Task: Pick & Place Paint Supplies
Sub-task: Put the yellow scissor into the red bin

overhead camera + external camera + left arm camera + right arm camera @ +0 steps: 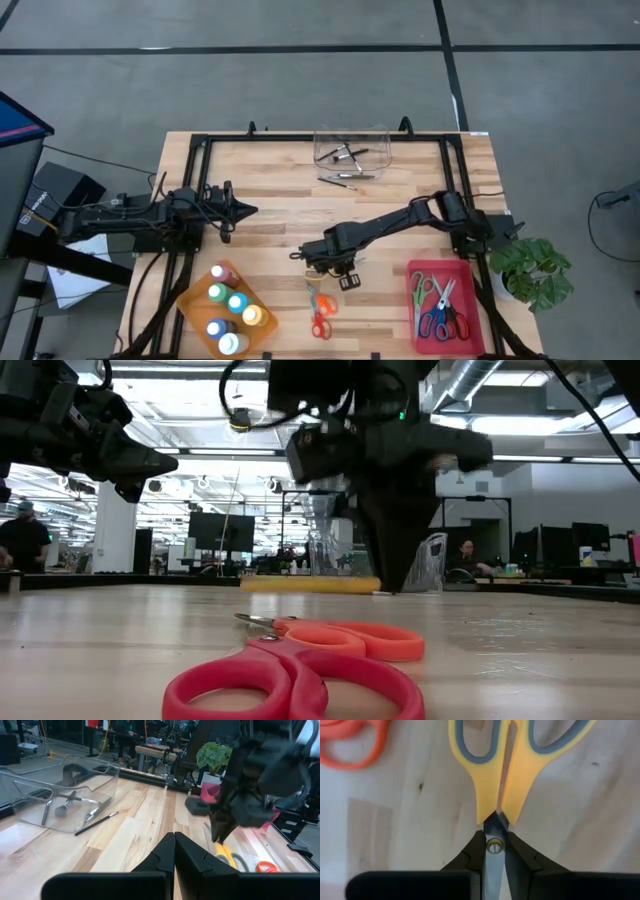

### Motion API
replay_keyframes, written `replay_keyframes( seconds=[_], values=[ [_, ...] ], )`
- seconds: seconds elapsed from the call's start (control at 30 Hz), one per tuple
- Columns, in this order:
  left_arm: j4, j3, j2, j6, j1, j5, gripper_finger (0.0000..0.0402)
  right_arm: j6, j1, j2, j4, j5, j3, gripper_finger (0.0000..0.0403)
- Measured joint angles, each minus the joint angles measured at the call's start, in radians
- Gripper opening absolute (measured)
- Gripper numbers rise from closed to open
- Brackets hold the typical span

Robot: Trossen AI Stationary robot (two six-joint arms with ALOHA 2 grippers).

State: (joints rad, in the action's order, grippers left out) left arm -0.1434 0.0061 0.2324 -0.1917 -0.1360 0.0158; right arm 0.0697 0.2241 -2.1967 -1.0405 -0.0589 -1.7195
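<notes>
Orange tray (190,308) holds the paint bottles (232,305); red bin (470,320) holds scissors (441,308); clear box (375,135) holds brushes (347,154). Right gripper (494,851) pinches yellow scissors (512,760) at mid-table. Left gripper (174,851) hovers clenched, empty.

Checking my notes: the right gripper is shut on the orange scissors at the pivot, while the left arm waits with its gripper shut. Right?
Not quite. The right gripper is shut on the yellow-handled scissors, as the right wrist view shows; the orange scissors lie untouched. The rest holds.
</notes>
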Motion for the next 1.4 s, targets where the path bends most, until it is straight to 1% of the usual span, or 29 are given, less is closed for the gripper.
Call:
replay_keyframes(
  seconds=[0.2,0.33,0.53,0.63,0.77,1.0,1.1,1.2,1.4],
  values=[
    [0.003,0.000,0.008,0.000,0.000,0.000,0.0000,-0.036,0.004,0.078,-0.008,0.004,-0.002,0.0039],
    [0.002,0.000,0.014,0.000,0.000,0.000,0.0000,-0.090,0.013,0.144,-0.057,0.004,-0.003,0.0039],
    [0.001,0.000,0.014,0.000,0.000,0.000,0.0000,-0.252,0.058,0.242,-0.177,0.006,-0.002,0.0039],
    [0.001,0.000,0.014,0.000,0.000,0.000,0.0000,-0.366,0.100,0.304,-0.197,0.003,0.034,0.0039],
    [0.000,0.000,0.014,0.000,0.000,0.000,0.0000,-0.591,0.159,0.400,-0.213,0.004,0.121,0.0039],
    [0.000,0.000,0.015,0.000,0.000,0.000,0.0000,-1.110,0.284,0.574,-0.222,0.006,0.317,0.0039],
    [0.000,0.000,0.015,0.000,0.000,0.000,0.0000,-1.321,0.360,0.645,-0.228,0.004,0.388,0.0039],
    [0.000,0.000,0.015,0.000,0.000,0.000,0.0000,-1.498,0.446,0.705,-0.234,0.004,0.444,0.0039],
    [0.000,0.000,0.015,0.000,0.000,0.000,0.0000,-1.863,0.620,0.767,-0.239,0.003,0.516,0.0039]
  ],
)
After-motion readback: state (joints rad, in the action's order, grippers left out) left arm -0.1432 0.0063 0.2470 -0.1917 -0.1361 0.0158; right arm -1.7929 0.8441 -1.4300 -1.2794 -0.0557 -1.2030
